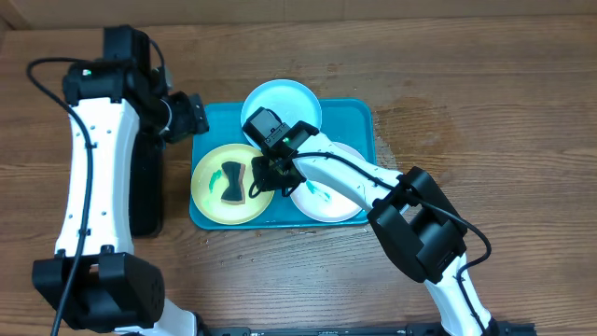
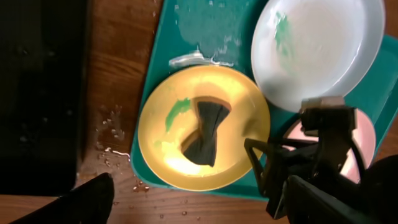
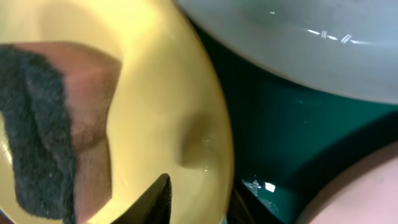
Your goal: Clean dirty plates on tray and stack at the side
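Observation:
The teal tray [image 1: 356, 117] holds three plates. The light blue plate [image 1: 280, 101] is at the back, the yellow-green plate [image 1: 210, 198] at the left and the white plate [image 1: 334, 202] at the right, all with green smears. A dark sponge [image 1: 232, 183] lies on the yellow-green plate. My right gripper [image 1: 264, 175] is at that plate's right rim. In the right wrist view its fingers [image 3: 199, 202] are closing around the rim of the yellow-green plate [image 3: 168, 93], one on top and one outside. My left gripper [image 1: 196, 114] hovers open and empty over the tray's back left edge.
A black tray [image 1: 145, 187] lies left of the teal tray, under my left arm. Water droplets [image 2: 109, 134] dot the wood between the two trays. A wet stain [image 1: 420, 117] marks the table right of the teal tray.

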`<move>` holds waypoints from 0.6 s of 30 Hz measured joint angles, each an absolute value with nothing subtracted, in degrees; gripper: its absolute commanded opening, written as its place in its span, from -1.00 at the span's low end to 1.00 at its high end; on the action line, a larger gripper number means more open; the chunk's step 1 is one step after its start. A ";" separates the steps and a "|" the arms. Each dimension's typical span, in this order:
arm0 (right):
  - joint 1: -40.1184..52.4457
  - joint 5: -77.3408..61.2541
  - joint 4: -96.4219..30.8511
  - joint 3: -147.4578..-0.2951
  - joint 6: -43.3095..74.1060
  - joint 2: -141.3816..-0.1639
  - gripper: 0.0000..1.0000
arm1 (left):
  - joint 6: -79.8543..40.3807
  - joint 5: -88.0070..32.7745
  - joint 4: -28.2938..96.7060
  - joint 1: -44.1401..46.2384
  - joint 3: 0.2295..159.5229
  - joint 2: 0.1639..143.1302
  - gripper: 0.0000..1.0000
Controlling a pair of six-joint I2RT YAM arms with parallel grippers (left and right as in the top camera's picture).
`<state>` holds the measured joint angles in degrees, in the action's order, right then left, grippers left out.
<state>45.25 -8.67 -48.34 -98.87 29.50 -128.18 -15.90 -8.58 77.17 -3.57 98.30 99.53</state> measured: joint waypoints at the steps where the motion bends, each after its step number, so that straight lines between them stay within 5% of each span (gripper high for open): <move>1: 45.23 -8.69 -48.51 -98.85 29.47 -128.18 -0.44 | -15.81 -8.78 76.51 -3.29 96.86 99.53 0.62; 6: 45.25 -8.47 -49.12 -98.83 29.89 -128.18 -0.70 | -15.03 -11.46 68.23 -1.52 86.11 99.55 0.56; 14: 45.34 -8.10 -49.80 -98.32 30.02 -128.18 -0.46 | -15.03 -13.02 52.95 -0.73 71.70 99.98 0.57; 18: 45.41 -8.05 -49.76 -97.78 30.00 -128.18 -0.46 | -14.74 -13.17 49.87 -0.73 68.14 100.01 0.33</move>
